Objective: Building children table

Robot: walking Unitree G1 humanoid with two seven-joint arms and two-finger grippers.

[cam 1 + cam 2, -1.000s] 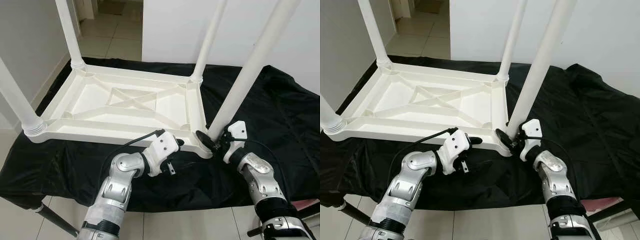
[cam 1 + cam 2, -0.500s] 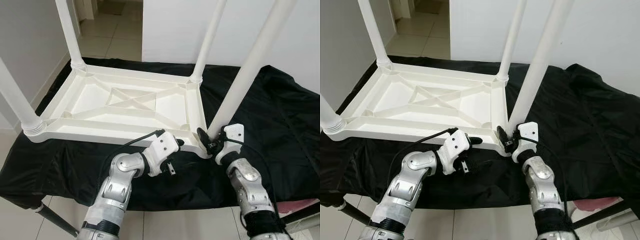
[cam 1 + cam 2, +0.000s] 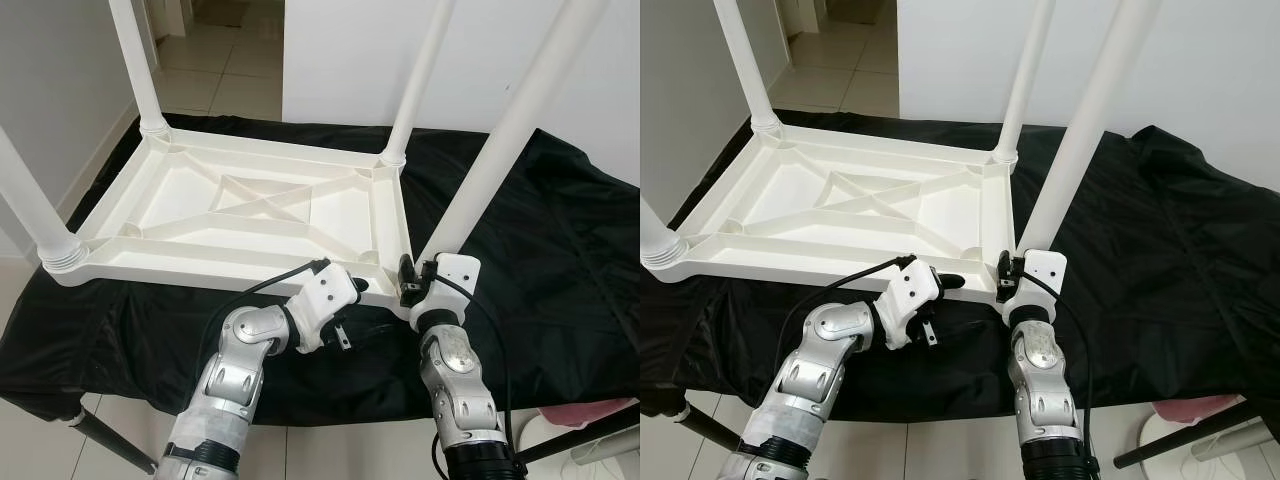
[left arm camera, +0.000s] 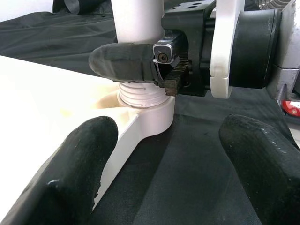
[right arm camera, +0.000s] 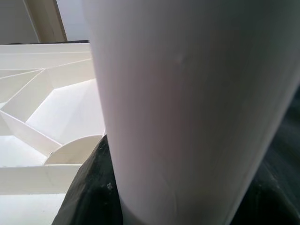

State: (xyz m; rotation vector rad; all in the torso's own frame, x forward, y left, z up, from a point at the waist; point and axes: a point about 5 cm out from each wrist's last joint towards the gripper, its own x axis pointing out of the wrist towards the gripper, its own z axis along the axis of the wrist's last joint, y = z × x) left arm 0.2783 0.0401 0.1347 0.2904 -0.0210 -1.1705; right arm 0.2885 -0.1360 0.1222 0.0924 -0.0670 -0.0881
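Observation:
A white plastic children's table [image 3: 200,272] lies upside down on a black cloth, its four legs pointing up. My right gripper [image 3: 411,282] is shut around the base of the near right leg [image 3: 500,150], just above its ribbed collar [image 4: 140,93]; one finger [image 4: 124,62] lies across the leg's front. In the right wrist view the leg [image 5: 187,103] stands very close, with the ribbed underside [image 5: 47,108] beside it. My left gripper [image 3: 352,312] is open at the near rim beside that corner, its fingers [image 4: 79,159] wide apart and holding nothing.
The black cloth [image 3: 560,230] covers a low platform with free room to the right of the table. A white wall rises behind, and a tiled floor [image 3: 220,60] runs through a doorway at the back left. A pink item [image 3: 1200,410] lies at the lower right.
My right forearm has swung left until it stands beneath the gripper, turning the wrist around the leg's base. The left arm and the table have stayed put.

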